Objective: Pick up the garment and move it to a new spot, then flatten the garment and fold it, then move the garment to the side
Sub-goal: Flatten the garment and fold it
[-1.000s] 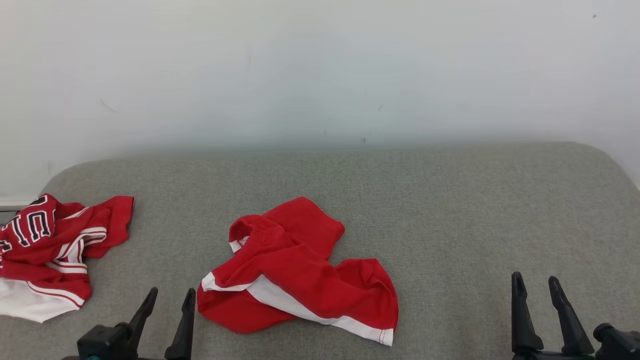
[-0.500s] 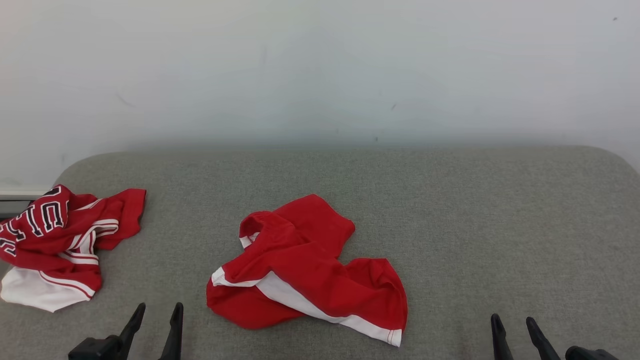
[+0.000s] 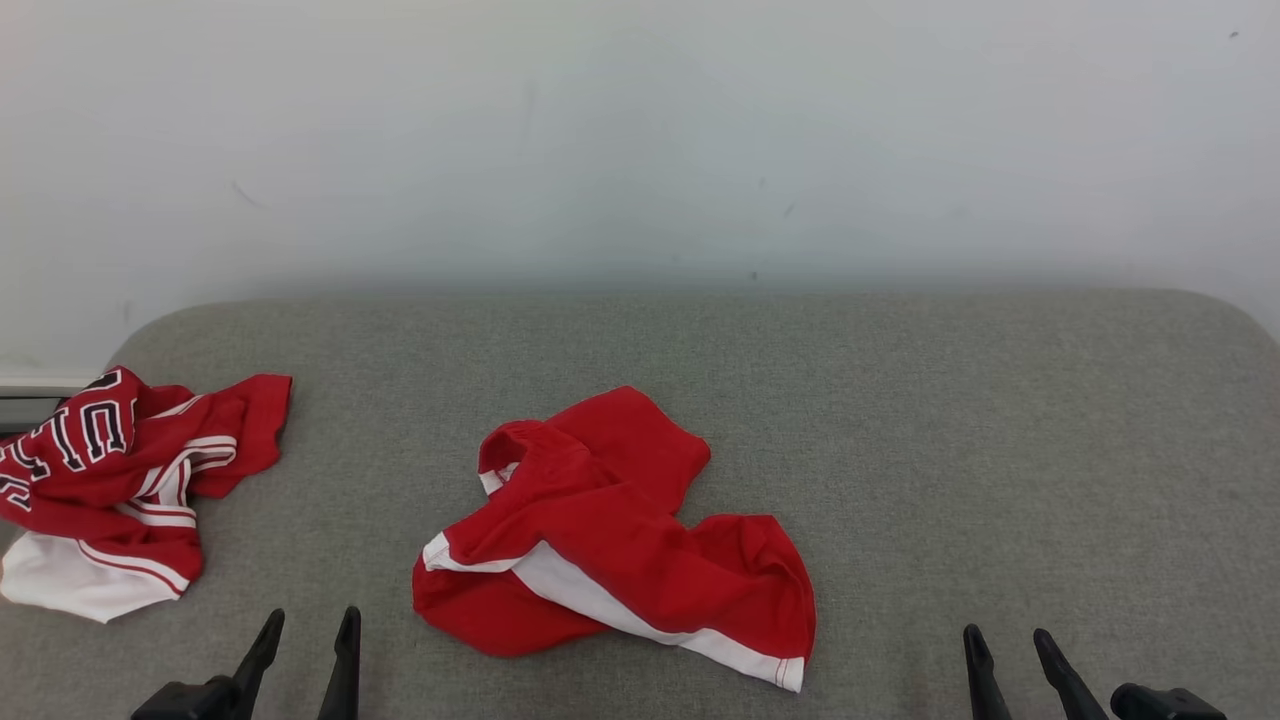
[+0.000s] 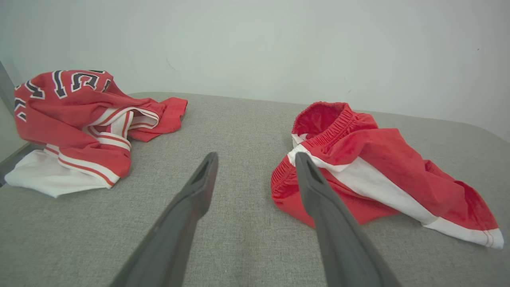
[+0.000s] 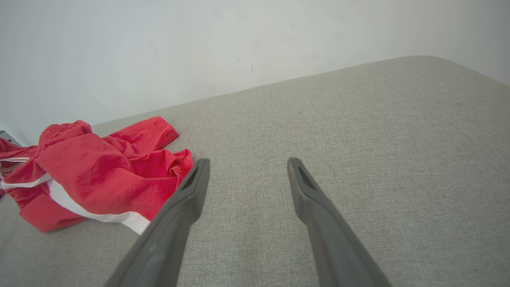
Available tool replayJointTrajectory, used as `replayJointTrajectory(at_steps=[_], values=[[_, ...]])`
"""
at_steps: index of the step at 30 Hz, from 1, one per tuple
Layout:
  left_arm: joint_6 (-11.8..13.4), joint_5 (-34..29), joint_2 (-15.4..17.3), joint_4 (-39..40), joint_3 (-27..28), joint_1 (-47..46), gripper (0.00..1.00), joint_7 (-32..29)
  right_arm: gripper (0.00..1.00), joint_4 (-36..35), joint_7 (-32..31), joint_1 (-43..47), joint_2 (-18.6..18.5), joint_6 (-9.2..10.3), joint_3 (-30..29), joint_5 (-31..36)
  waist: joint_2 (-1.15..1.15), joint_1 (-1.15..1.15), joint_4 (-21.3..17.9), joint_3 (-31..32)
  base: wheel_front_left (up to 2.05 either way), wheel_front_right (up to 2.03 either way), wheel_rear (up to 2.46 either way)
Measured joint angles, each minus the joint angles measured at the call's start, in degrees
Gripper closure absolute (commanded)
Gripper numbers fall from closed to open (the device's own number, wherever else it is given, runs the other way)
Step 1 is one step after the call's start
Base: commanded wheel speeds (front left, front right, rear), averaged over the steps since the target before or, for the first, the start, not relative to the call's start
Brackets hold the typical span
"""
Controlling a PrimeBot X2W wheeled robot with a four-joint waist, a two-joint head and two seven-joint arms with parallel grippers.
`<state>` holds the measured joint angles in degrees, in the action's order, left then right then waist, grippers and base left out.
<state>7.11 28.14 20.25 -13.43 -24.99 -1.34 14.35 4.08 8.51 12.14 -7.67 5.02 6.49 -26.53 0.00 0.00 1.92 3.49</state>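
Nearest us, our left fingers point(image 3: 345, 668) and right fingers point(image 3: 981, 672) are cut off by the head view's lower edge, so we see little beyond their tips. Both pairs are spread wide and hold nothing (the wrist views show bare fabric between them). Ahead and to the right of the left pair, near the middle of the grey fabric-covered surface point(image 3: 950, 420), lie the red shorts point(image 3: 600, 540), crumpled, white stripe up, folds hiding their lower layers. Well apart at far left, a red jersey point(image 3: 110, 480) runs off the frame, its black lettering only partly legible. Behind stands a pale wall point(image 3: 640, 130).
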Motion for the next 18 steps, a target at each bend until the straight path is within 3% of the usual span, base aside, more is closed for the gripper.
replayJointTrajectory(at_steps=[11,18], values=[[-0.1,-2.1,-0.1,-0.3,-2.7,-2.2,0.00,-2.6,0.00,0.5,-2.3,-1.0,-0.5,-0.56,3.6,3.0,0.00,0.00,-0.1,-0.2,0.00,0.00,0.00],[-2.1,-4.6,-1.0,-4.7,-6.3,-12.5,0.00,-9.6,0.00,2.3,-8.2,-3.9,-0.6,-2.35,11.1,6.5,0.00,0.00,0.6,-0.6,0.00,0.00,0.00]])
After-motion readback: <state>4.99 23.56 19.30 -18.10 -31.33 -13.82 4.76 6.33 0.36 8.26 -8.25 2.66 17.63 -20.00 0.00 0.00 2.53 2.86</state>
